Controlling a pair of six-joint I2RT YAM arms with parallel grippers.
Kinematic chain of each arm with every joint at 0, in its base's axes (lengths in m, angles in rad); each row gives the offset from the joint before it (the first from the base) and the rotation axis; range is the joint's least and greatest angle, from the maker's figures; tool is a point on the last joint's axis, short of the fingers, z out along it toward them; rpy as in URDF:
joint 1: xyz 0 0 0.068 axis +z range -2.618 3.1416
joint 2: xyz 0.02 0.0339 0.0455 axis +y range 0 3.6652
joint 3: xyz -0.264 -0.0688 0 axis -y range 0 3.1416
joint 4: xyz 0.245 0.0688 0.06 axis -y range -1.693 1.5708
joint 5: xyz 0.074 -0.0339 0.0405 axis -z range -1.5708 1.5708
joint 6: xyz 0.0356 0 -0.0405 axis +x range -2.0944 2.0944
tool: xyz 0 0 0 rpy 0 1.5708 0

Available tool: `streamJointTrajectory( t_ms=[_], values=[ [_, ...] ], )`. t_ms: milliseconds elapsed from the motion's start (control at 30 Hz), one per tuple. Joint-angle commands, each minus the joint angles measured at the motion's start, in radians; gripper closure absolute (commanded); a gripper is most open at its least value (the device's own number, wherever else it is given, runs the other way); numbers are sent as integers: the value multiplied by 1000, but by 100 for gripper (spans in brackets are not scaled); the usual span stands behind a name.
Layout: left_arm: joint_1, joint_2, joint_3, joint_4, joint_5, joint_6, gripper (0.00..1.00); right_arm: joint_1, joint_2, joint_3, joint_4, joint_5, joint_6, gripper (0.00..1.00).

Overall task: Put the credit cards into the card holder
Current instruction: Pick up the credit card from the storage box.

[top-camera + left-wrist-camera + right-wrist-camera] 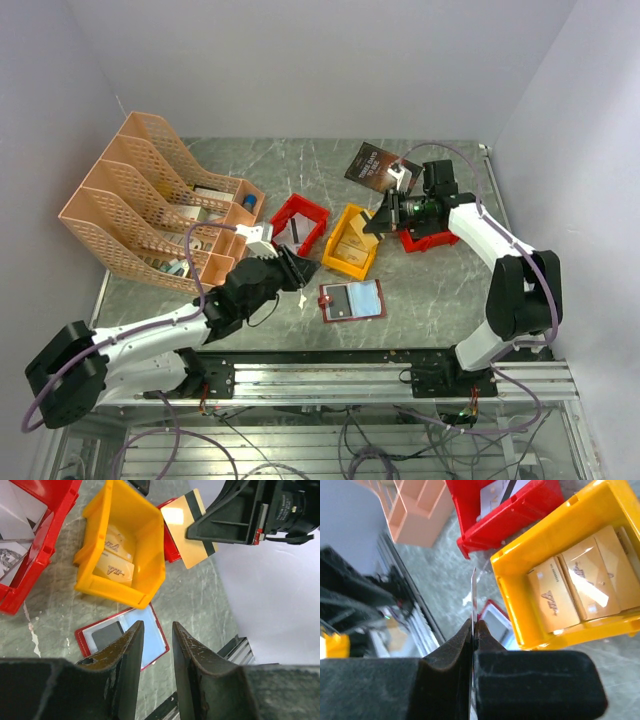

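A yellow bin (352,240) sits mid-table with gold cards (580,590) lying inside. On the bin's near side, the holder (352,299) lies open and flat. Off the bin's near-left corner, the left claw (157,627) hangs beyond the holder, jaws slightly parted and empty. At the bin's right edge, the right claw (473,625) pinches one gold card (192,527), clear of the table.

card (175,535) was gold with black stripe | card holder (352,300) was dark red, pale blue inside | bin (120,587) was yellow | table (430,290) was grey-veined
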Motion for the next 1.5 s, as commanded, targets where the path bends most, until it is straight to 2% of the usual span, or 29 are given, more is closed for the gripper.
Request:
streamJointTrajectory(
  t_ms=[0, 100, 233, 433, 1000, 1067, 1133, 1233, 1267, 1300, 1333, 1367, 1433, 1467],
  values=[
    [7, -54, 27, -47, -29, -11, 59, 1, -45, 4, 107, 129, 462, 100],
    [5, -60, 36, -45, -23, -23, 59, -3, -31, 21, 33, 115, 615, 100],
    [6, -48, 51, -21, -8, -35, 59, -7, -53, -19, 55, 101, 748, 100],
    [5, -38, 71, -6, 17, -50, 59, -19, -52, -6, 44, 59, 788, 100],
    [6, -46, 34, 110, 53, -121, 58, -29, -103, -96, 184, -15, 893, 100],
    [7, -53, 27, 118, 45, -115, 57, -29, -105, -108, 233, -51, 865, 100],
    [7, -62, 8, 155, 43, -110, 56, -29, -106, -142, 356, -155, 799, 100],
    [7, -84, -39, 281, 60, -91, 54, -38, -104, -244, 759, -427, 799, 100],
    [7, -90, -55, 339, 68, -78, 51, -38, -104, -258, 815, -496, 784, 100],
    [7, -95, -70, 388, 84, -63, 48, -37, -107, -254, 791, -542, 671, 100],
    [7, -98, -84, 442, 107, -41, 45, -36, -113, -234, 696, -567, 573, 100],
    [6, -98, -95, 488, 134, -16, 44, -33, -119, -199, 533, -578, 362, 100],
    [6, -101, -108, 559, 206, 48, 44, -30, -120, -91, 98, -569, -154, 100],
    [7, -105, -113, 585, 248, 94, 44, -26, -116, -33, -141, -553, -532, 100]
  ],
)
